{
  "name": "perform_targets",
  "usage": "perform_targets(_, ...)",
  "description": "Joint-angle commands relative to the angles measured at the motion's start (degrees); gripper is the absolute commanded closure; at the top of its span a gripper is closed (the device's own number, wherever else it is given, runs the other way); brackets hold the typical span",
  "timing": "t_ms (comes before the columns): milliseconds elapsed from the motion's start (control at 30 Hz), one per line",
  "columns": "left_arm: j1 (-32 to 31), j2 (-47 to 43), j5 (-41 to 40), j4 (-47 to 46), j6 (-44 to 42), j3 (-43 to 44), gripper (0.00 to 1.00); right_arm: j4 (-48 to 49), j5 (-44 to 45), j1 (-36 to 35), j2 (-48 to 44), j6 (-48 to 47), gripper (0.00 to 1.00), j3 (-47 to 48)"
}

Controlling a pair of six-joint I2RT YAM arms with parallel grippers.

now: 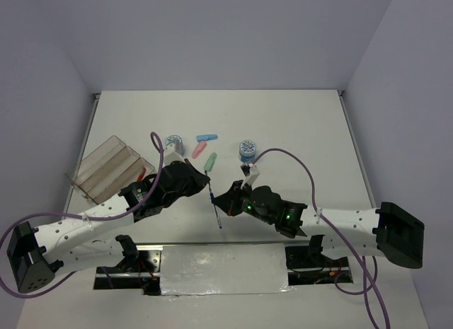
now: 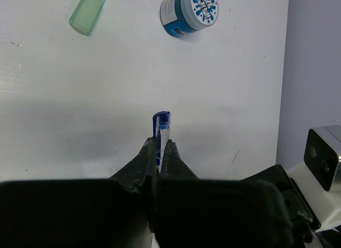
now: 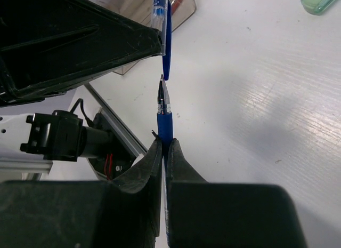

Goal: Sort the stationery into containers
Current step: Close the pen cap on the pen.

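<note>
Left jaws are pinched tight on a blue pen cap [image 2: 162, 124], right jaws squeezed on the blue pen [image 3: 164, 117], tip just shy of the cap.

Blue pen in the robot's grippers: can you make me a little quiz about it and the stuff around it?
1. Fill in: the right gripper is shut on a blue ____.
2. Which gripper is shut on the pen cap? A) left gripper B) right gripper
3. True or false: the green capsule lies inside the clear tray.

Key: 1 pen; 2 A; 3 false, it lies on the table.
</note>
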State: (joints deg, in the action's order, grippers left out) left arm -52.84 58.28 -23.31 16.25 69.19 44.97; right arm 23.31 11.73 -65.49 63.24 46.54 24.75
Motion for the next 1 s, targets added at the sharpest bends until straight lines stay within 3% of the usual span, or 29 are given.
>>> perform_targets(0,-0.42,-1.06,-0.07,-2.27,-0.72,-0.41,1.00,2.97,1.63,-0.51,0.30,-1.02,1.00,1.88)
perform_targets(967,-0.42,-1.06,1.25,-4.47,-0.72,-2.87,1.00,2.71,2.86,0.37,1.62,-1.72,1.00,3.37)
